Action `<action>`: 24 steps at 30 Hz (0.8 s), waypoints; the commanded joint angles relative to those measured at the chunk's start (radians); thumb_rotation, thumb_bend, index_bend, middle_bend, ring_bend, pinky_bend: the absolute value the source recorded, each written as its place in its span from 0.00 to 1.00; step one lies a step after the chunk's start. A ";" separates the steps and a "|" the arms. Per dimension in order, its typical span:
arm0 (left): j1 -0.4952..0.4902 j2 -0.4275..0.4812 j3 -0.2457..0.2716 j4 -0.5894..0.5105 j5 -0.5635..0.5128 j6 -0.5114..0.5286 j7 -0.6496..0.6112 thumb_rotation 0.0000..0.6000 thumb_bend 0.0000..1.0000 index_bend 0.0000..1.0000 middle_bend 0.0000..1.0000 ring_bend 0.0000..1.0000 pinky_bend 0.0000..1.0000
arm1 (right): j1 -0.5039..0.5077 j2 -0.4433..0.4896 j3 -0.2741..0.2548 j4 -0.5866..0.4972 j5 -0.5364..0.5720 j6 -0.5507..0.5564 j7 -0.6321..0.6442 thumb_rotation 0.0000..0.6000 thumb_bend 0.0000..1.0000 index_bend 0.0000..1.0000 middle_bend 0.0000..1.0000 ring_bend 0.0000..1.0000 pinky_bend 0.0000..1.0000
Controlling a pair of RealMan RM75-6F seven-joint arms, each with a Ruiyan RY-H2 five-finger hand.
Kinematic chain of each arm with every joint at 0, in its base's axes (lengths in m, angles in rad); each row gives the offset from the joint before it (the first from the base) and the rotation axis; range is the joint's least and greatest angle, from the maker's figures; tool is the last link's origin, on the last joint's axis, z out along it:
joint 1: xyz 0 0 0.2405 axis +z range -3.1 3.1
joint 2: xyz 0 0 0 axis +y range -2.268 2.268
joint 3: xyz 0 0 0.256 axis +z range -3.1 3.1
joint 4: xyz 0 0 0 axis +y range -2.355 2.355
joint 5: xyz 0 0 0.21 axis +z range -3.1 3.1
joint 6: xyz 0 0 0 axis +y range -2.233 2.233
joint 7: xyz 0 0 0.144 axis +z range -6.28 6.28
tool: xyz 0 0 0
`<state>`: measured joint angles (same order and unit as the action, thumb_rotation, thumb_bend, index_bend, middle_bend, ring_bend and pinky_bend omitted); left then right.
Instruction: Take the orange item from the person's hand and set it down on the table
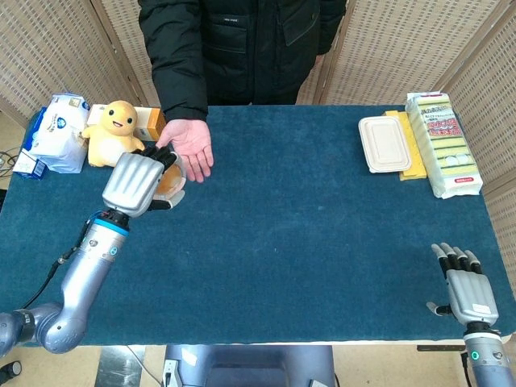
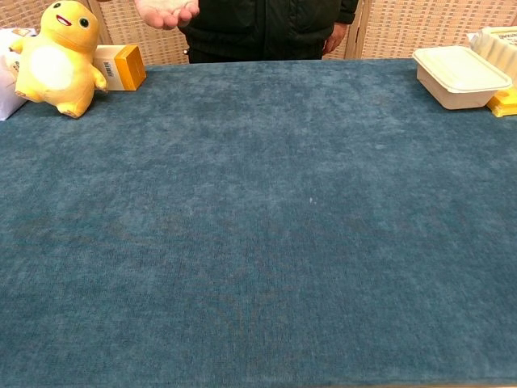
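Handover check, head view: my left hand (image 1: 135, 182) has its fingers (image 1: 161, 156) curled over the orange item (image 1: 169, 182), which I see plainly between the fingers and the thumb. It sits just beside the person's hand (image 1: 189, 145), which lies palm up and bare. The item hangs above the worktop. My left hand is out of the chest view; there the person's hand (image 2: 166, 11) shows at the top edge.

My right hand (image 1: 466, 286) hovers above the near right corner of the worktop, fingers (image 1: 451, 259) straight, slightly apart, holding nothing.

Far left: yellow plush toy (image 1: 115, 135), white packet (image 1: 58, 134) beside it, small orange box (image 2: 123, 67) behind. Far right: white lidded container (image 1: 384, 143) and sponge pack (image 1: 442, 141).
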<state>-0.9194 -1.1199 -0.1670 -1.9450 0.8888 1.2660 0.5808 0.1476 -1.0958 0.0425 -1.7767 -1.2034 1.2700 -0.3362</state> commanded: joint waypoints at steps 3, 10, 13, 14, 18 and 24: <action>0.032 -0.134 0.045 0.214 0.025 -0.123 -0.102 1.00 0.37 0.41 0.52 0.45 0.52 | 0.003 -0.003 -0.007 -0.001 0.006 -0.008 -0.010 1.00 0.07 0.04 0.07 0.08 0.04; 0.020 -0.286 0.046 0.418 0.016 -0.224 -0.149 1.00 0.37 0.42 0.52 0.45 0.52 | 0.012 -0.013 -0.003 0.010 0.038 -0.024 -0.025 1.00 0.07 0.04 0.07 0.08 0.04; 0.018 -0.342 0.047 0.495 0.016 -0.250 -0.153 1.00 0.37 0.42 0.52 0.45 0.52 | 0.018 -0.019 -0.004 0.018 0.054 -0.039 -0.031 1.00 0.07 0.04 0.07 0.08 0.04; 0.017 -0.356 0.047 0.516 0.016 -0.257 -0.154 1.00 0.37 0.42 0.52 0.45 0.52 | 0.020 -0.021 -0.004 0.020 0.058 -0.042 -0.033 1.00 0.07 0.04 0.07 0.09 0.04; 0.014 -0.428 0.045 0.608 0.013 -0.293 -0.158 1.00 0.37 0.42 0.52 0.45 0.53 | 0.027 -0.025 -0.006 0.022 0.070 -0.054 -0.044 1.00 0.07 0.04 0.07 0.08 0.04; 0.018 -0.486 0.040 0.675 0.023 -0.322 -0.167 1.00 0.33 0.41 0.50 0.43 0.51 | 0.032 -0.019 -0.007 0.015 0.080 -0.058 -0.048 1.00 0.07 0.04 0.08 0.09 0.04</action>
<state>-0.9028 -1.5987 -0.1254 -1.2763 0.9191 0.9627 0.4130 0.1784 -1.1147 0.0350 -1.7601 -1.1232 1.2129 -0.3833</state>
